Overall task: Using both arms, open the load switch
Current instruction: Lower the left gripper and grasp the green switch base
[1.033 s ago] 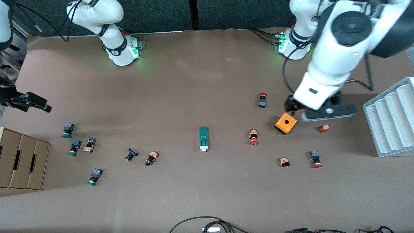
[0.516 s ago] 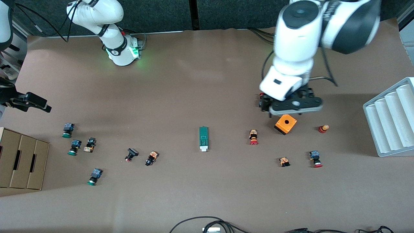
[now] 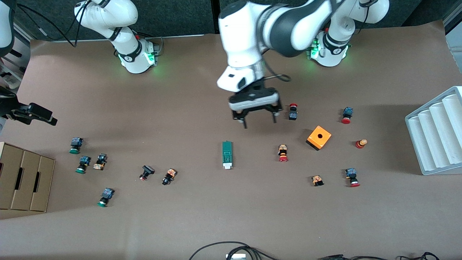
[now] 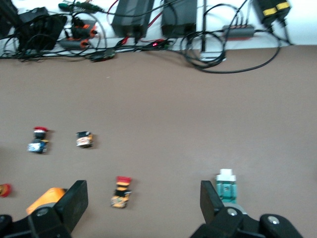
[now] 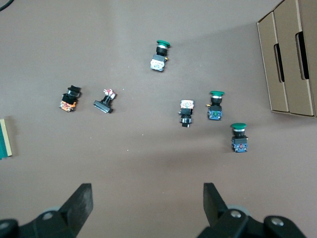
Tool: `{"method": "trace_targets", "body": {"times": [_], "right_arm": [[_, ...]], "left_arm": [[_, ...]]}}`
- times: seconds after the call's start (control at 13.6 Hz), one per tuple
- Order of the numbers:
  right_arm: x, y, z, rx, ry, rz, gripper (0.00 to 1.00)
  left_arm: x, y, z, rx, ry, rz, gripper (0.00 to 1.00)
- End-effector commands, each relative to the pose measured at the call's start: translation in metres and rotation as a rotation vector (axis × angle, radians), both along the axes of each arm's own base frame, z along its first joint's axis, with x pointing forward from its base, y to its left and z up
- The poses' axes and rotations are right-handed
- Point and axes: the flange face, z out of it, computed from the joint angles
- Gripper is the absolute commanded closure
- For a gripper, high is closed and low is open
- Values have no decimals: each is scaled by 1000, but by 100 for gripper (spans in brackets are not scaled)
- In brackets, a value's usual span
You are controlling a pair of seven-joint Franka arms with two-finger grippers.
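Observation:
The load switch [image 3: 227, 154] is a narrow dark-green block with a white end piece, lying flat mid-table with that end toward the front camera. It also shows in the left wrist view [image 4: 227, 186], and its green edge shows in the right wrist view [image 5: 4, 140]. My left gripper [image 3: 260, 121] hangs open and empty over bare table between the load switch and a red push button [image 3: 293, 112]; its fingers [image 4: 75, 199] stand wide apart. My right gripper [image 5: 147, 199] waits open and empty over the right arm's end of the table, above the green push buttons [image 5: 214, 105].
An orange cube with a hole [image 3: 319, 137] and several red push buttons [image 3: 283, 153] lie toward the left arm's end. Green push buttons [image 3: 82, 164] and a cardboard box [image 3: 21, 177] lie at the right arm's end. A white ridged tray [image 3: 436, 133] stands at the left arm's end.
The left arm has swung from over the orange cube toward the middle of the table, its gripper staying open. The right arm and the load switch have not moved.

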Motion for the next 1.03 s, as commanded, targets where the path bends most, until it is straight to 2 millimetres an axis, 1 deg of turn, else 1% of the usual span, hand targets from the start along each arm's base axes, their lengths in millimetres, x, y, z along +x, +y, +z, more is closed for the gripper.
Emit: {"method": "trace_targets", "body": {"times": [0.0, 0.15, 0.3, 0.37, 0.52, 0.59, 0.66, 0.74, 0.89, 0.96], "right_arm": [[2, -4, 2, -17, -8, -14, 1], [3, -4, 1, -17, -6, -14, 1], [3, -4, 1, -19, -6, -14, 1], [3, -5, 1, -19, -6, -15, 1], [3, -11, -1, -19, -3, -25, 1], [3, -13, -2, -20, -1, -23, 1], [3, -18, -2, -26, -3, -30, 1], [3, -25, -2, -22, -12, -44, 1], [4, -27, -2, -22, -18, -48, 1], [7, -22, -8, -22, -9, -37, 1]], "left_arm": [[-8, -11, -28, -53, -100, -8, 0], [-20, -23, -56, -90, -178, -20, 0], [-34, -42, -90, -106, -262, -9, 0], [-43, -53, -113, -119, -299, -8, 0], [-56, -69, -157, -140, -376, -21, 0], [-59, -73, -179, -148, -409, -33, 0], [-65, -79, -199, -170, -448, -47, 0], [-66, -81, -220, -194, -484, -54, 0], [-73, -84, -251, -228, -533, -79, 0], [-73, -83, -263, -227, -551, -84, 0]]}}
